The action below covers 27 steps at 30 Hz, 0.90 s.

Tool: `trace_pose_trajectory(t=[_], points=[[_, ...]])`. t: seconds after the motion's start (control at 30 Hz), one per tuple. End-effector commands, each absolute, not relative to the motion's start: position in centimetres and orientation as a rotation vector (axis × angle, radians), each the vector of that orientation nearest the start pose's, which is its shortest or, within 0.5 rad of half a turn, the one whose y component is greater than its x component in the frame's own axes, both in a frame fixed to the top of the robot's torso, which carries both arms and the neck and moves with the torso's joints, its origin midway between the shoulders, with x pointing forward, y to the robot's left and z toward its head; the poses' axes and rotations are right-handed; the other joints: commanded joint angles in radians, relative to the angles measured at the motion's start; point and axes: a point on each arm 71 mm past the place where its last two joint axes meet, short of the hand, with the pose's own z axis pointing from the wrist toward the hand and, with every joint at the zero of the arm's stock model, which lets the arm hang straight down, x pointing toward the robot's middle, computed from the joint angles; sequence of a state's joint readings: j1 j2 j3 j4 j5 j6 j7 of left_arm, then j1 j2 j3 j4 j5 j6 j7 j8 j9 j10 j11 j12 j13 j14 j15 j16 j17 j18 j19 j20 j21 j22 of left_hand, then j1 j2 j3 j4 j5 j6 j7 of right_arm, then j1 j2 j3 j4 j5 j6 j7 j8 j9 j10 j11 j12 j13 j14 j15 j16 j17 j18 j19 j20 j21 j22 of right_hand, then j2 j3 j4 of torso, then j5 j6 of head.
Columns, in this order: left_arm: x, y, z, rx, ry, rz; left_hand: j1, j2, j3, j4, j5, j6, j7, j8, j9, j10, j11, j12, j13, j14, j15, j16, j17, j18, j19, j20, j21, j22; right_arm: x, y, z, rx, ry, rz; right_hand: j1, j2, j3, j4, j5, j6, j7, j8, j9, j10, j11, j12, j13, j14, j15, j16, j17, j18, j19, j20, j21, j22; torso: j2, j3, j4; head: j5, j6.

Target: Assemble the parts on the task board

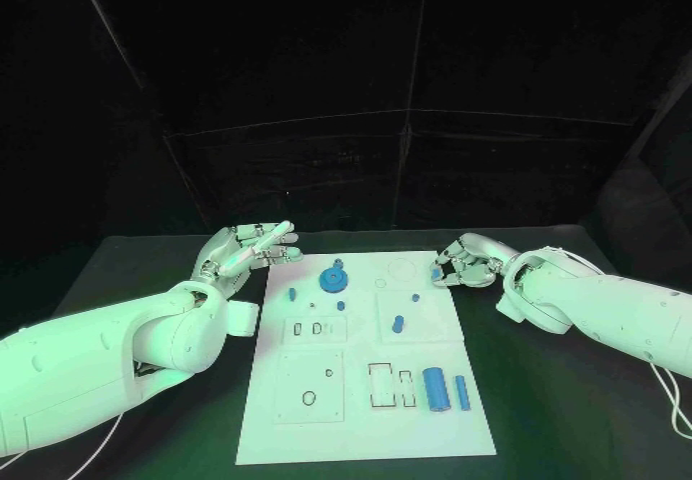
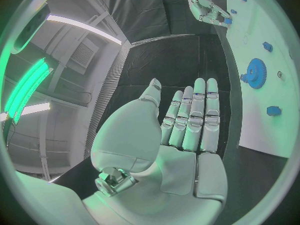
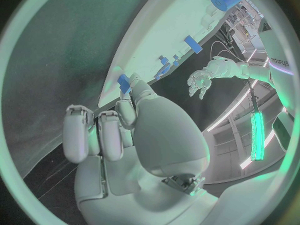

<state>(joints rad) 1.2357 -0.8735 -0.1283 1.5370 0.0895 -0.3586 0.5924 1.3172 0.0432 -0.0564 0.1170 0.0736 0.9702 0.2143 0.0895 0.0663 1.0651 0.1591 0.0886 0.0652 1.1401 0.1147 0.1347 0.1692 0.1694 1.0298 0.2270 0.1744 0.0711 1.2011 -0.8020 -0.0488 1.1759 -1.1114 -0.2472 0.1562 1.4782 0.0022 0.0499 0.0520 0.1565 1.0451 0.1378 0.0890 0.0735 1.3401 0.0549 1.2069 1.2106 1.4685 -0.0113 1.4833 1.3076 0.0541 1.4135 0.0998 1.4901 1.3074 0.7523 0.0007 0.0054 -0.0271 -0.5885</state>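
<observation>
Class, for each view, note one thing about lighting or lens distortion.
Head view: green light tints the task board, background dark. Left wrist view: fisheye circle bends the board's edge; bright ceiling strips beyond the left hand. Right wrist view: same curving around the right hand.

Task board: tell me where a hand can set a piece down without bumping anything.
The task board is bare along its near edge and between the ring and the big cylinder. The far half is crowded around the gear. The right hand pinches a small blue piece at the far right corner.
</observation>
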Motion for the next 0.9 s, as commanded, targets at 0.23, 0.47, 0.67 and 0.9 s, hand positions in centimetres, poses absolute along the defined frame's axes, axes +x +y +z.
trace_pose_trajectory(t=[0.23,0.47,0.67,0.9], points=[[48.29,22.84,-17.97,-1.093,1.25,-1.566,0.002,0.011,0.0,-0.005,-0.004,0.009,0.0,-0.006,-0.001,0.005,0.004,-0.003,0.0,0.007,0.001,-0.007,0.002,0.014,0.004,0.0,-0.006,-0.002,53.66,-28.35,-20.6,0.139,1.734,0.712,0.0,0.006,0.014,-0.005,-0.004,0.016,-0.004,0.007,0.0,0.011,-0.007,0.01,0.008,0.063,-0.01,0.002,0.064,-0.007,0.011,-0.006,0.002,0.057,0.0,0.0004,0.0002,-0.001,-0.006],[48.26,22.88,-17.96,-1.094,1.25,-1.565,0.002,0.011,0.0,-0.005,-0.004,0.009,0.0,-0.006,-0.001,0.005,0.004,-0.003,0.0,0.007,0.001,-0.007,0.002,0.014,0.004,0.0,-0.006,-0.002,53.72,-28.2,-20.57,0.135,1.726,0.699,0.0,0.006,0.016,-0.007,-0.003,0.017,-0.004,0.007,0.0,0.012,-0.008,0.012,0.009,0.063,-0.01,0.003,0.066,-0.008,0.013,-0.006,0.003,0.06,0.0,0.0001,-0.0001,-0.003,-0.006],[48.25,22.88,-17.96,-1.094,1.25,-1.564,0.002,0.012,0.0,-0.006,-0.004,0.008,0.001,-0.007,-0.001,0.004,0.004,-0.004,0.0,0.006,0.002,-0.009,0.002,0.014,0.004,0.0,-0.007,-0.002,53.76,-28.13,-20.46,0.131,1.707,0.683,0.0,0.009,0.026,-0.011,0.004,0.026,-0.006,0.009,-0.001,0.016,-0.01,0.016,0.014,0.064,-0.012,0.004,0.069,-0.009,0.017,-0.009,0.006,0.066,-0.001,0.0007,-0.0002,-0.002,-0.007],[48.23,22.94,-17.95,-1.095,1.25,-1.563,0.002,0.012,0.0,-0.006,-0.004,0.008,0.001,-0.007,-0.001,0.004,0.004,-0.004,0.0,0.006,0.002,-0.009,0.002,0.014,0.004,0.0,-0.007,-0.002,53.66,-28.07,-20.03,0.123,1.65,0.667,0.005,0.03,0.065,-0.024,0.006,0.054,-0.017,0.018,0.001,0.028,-0.019,0.027,0.025,0.066,-0.02,0.007,0.077,-0.013,0.031,-0.015,0.013,0.085,-0.002,0.0009,0.0,-0.002,-0.008]])
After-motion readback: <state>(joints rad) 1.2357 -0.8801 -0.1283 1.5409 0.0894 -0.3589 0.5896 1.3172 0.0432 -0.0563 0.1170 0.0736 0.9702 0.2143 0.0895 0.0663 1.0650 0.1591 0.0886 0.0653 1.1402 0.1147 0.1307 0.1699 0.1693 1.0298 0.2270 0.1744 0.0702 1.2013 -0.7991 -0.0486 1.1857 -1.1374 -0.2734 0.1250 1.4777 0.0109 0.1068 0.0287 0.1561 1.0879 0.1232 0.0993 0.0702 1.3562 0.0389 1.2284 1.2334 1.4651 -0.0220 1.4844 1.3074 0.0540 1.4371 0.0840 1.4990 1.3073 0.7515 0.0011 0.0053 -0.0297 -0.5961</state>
